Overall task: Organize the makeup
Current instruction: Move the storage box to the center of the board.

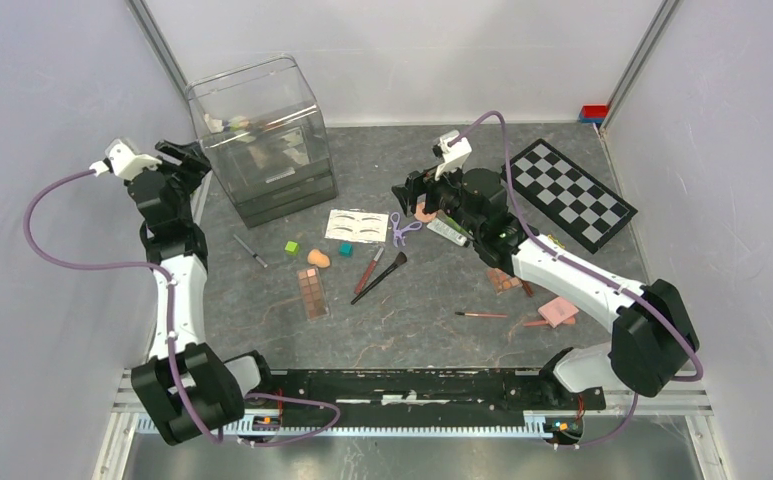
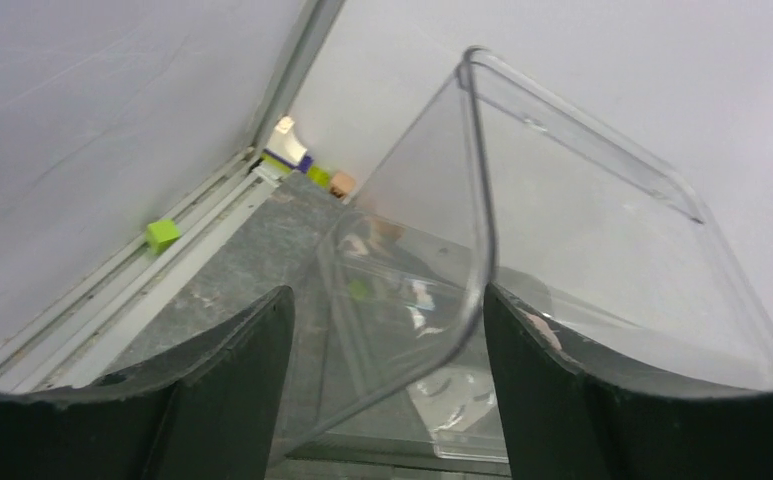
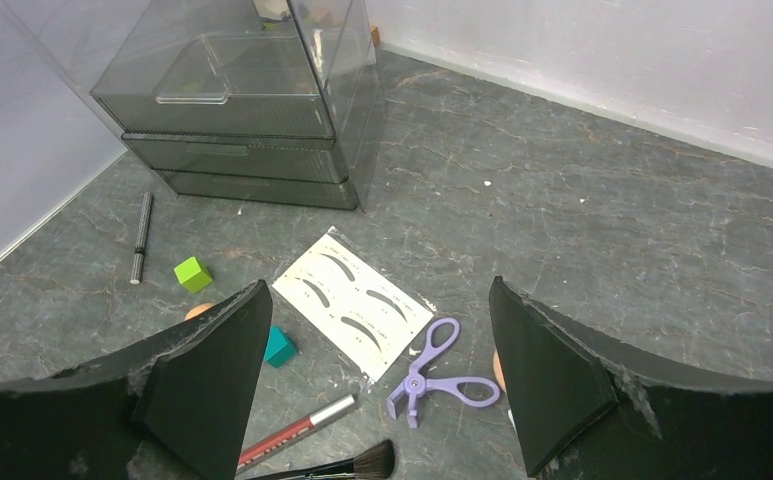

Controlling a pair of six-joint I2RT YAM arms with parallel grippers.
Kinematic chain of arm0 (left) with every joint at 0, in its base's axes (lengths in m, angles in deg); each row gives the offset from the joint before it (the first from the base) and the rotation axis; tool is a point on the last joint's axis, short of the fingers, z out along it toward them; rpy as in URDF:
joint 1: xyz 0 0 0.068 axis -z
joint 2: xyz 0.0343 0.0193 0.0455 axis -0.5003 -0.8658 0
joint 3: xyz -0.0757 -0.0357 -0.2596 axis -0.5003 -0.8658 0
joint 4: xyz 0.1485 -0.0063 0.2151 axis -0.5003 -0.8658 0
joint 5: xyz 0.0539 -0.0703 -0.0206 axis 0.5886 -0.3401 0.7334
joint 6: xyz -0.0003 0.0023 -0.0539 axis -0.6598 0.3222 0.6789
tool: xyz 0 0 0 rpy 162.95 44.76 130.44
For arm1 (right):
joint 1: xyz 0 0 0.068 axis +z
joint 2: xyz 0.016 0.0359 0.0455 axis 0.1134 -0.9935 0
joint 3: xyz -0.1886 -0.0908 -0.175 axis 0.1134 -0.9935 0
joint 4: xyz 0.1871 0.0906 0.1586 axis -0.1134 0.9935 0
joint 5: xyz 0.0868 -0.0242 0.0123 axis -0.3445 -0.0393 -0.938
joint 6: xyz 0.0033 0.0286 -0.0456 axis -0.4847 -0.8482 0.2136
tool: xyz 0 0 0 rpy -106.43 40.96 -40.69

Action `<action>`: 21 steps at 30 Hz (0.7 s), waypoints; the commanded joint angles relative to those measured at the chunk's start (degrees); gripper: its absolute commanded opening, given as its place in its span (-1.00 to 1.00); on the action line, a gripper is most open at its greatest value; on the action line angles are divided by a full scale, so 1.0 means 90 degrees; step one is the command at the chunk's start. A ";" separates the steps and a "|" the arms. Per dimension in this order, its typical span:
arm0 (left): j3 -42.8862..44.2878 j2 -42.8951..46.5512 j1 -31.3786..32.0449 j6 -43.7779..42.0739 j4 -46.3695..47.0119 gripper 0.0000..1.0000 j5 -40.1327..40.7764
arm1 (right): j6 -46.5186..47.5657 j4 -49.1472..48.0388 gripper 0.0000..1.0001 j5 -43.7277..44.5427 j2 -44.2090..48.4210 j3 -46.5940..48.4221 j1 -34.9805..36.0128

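**Where the lilac scissors [image 3: 440, 372] lie under the right gripper [image 3: 380, 290]**

At far left, the left gripper [image 2: 384, 300] hangs with its fingers spread on either side of the clear organizer's rim [image 2: 477, 180], clamping nothing. Loose makeup lies toward the organizer's 5 o'clock: a black pencil [image 1: 250, 250], a brown eyeshadow palette [image 1: 312, 292], a peach sponge [image 1: 318, 257], a black-handled brush [image 1: 380, 277] and the white eyebrow card [image 3: 352, 315].

The right gripper, fingers parted wide and empty, is much the nearer arm. In its wrist view the scissors sit at 5 o'clock from the gap's middle, nearer the right finger and just beside the card. Their long axis runs from 8 to 2 o'clock, loops at the 2 o'clock end. They look thin, flat and low, so a pick likely needs a small shift toward 5 o'clock.
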 commanded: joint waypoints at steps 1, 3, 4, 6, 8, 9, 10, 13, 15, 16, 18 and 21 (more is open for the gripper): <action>-0.0115 0.0319 0.0003 0.0264 0.0886 0.61 -0.0376 | 0.0001 -0.0032 0.74 -0.0114 -0.0082 -0.0046 -0.0036; -0.0006 0.0151 0.0007 0.0269 0.0923 0.66 -0.0523 | 0.0000 -0.0015 0.73 -0.0126 -0.0092 -0.0050 -0.0042; 0.0019 0.0091 0.0002 0.0306 0.1003 0.67 -0.0628 | 0.0011 0.0001 0.74 -0.0126 -0.0092 -0.0045 -0.0045; -0.0002 0.0121 -0.0003 0.0378 0.1161 0.71 -0.0717 | 0.0027 0.0019 0.74 -0.0130 -0.0102 -0.0047 -0.0054; 0.0081 0.0083 0.0000 0.0390 0.1067 0.75 -0.0601 | 0.0047 0.0045 0.74 -0.0130 -0.0111 -0.0042 -0.0064; 0.0191 -0.0030 -0.0008 0.0381 0.0910 0.75 -0.0534 | 0.0045 0.0060 0.74 -0.0130 -0.0121 -0.0041 -0.0073; 0.0304 -0.0128 -0.0007 0.0335 0.0810 0.73 -0.0500 | 0.0045 0.0067 0.74 -0.0125 -0.0121 -0.0030 -0.0081; 0.0563 -0.0483 -0.0008 0.0301 0.0528 0.64 -0.0470 | 0.0032 0.0076 0.74 -0.0125 -0.0124 -0.0028 -0.0093; 0.0645 -0.0669 -0.0011 0.0347 0.0487 0.60 -0.0459 | 0.0025 0.0081 0.74 -0.0125 -0.0120 -0.0016 -0.0102; 0.0668 -0.0750 -0.0008 0.0336 0.0527 0.56 -0.0495 | 0.0028 0.0097 0.74 -0.0125 -0.0113 -0.0018 -0.0103; 0.0714 -0.0884 -0.0009 0.0345 0.0590 0.50 -0.0603 | 0.0031 0.0113 0.74 -0.0125 -0.0104 -0.0014 -0.0103; 0.0795 -0.1062 -0.0004 0.0338 0.0595 0.46 -0.0750 | 0.0042 0.0147 0.74 -0.0125 -0.0097 -0.0014 -0.0122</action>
